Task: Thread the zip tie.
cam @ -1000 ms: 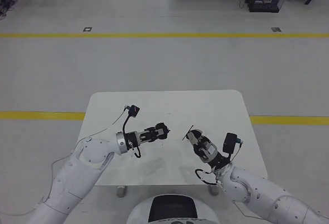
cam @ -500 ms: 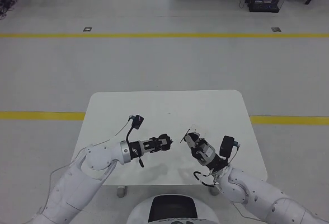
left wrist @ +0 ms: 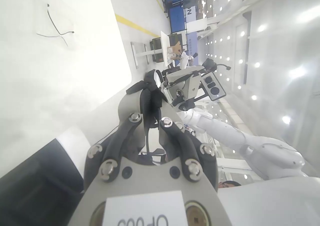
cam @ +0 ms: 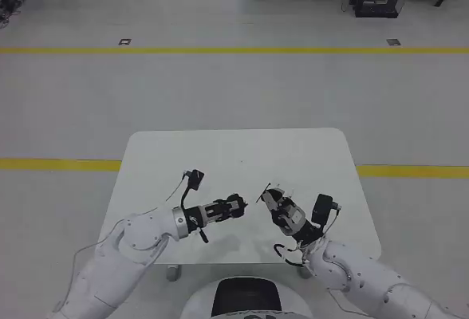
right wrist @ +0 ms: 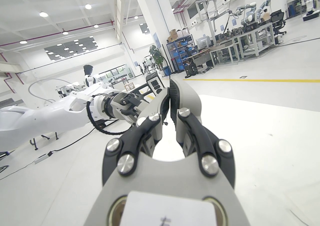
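top view: the right gripper [cam: 271, 198] hangs over the near half of the table [cam: 298, 151], fingers pressed together on a thin black zip tie [cam: 262, 194] that sticks out beside the left gripper [cam: 237, 203], near it but apart. the left fingers are closed too (on what, i cannot tell). two loose black ties [left wrist: 56, 29] lie crossed on the table.

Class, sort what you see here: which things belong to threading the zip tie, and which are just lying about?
In the job:
- zip tie, held by the right gripper, jaws shut
- left gripper, jaws shut, facing it

Lying about:
- loose black strands, probably spare ties, on a clear sheet on the table
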Robot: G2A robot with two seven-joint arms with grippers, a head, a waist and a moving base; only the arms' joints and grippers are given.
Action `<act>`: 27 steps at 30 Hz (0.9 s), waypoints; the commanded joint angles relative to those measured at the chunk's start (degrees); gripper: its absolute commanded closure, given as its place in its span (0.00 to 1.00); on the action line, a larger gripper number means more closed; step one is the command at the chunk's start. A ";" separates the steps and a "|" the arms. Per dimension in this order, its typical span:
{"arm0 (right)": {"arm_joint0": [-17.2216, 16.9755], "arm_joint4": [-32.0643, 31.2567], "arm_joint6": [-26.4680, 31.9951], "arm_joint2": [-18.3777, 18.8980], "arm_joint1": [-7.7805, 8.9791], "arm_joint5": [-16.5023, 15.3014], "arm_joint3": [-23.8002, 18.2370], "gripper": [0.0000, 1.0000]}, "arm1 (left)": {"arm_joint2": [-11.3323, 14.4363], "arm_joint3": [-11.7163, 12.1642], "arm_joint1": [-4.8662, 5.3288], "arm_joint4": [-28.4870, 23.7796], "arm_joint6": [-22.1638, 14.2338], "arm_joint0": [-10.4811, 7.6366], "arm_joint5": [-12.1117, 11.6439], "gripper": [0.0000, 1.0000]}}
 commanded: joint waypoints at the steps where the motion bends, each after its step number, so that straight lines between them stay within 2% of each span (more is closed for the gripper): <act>1: 0.01 -0.01 -0.02 -0.01 0.01 0.00 0.00 1.00 | 0.04 0.01 -0.01 -0.09 0.01 -0.02 -0.07 1.00; 22: 0.01 -0.01 -0.02 -0.01 0.01 0.00 0.00 1.00 | 0.04 0.01 -0.01 -0.09 0.01 -0.02 -0.07 1.00; 27: -0.84 -0.47 2.13 1.01 -0.76 1.04 -0.84 1.00 | 0.04 0.01 -0.01 -0.09 0.01 -0.02 -0.07 1.00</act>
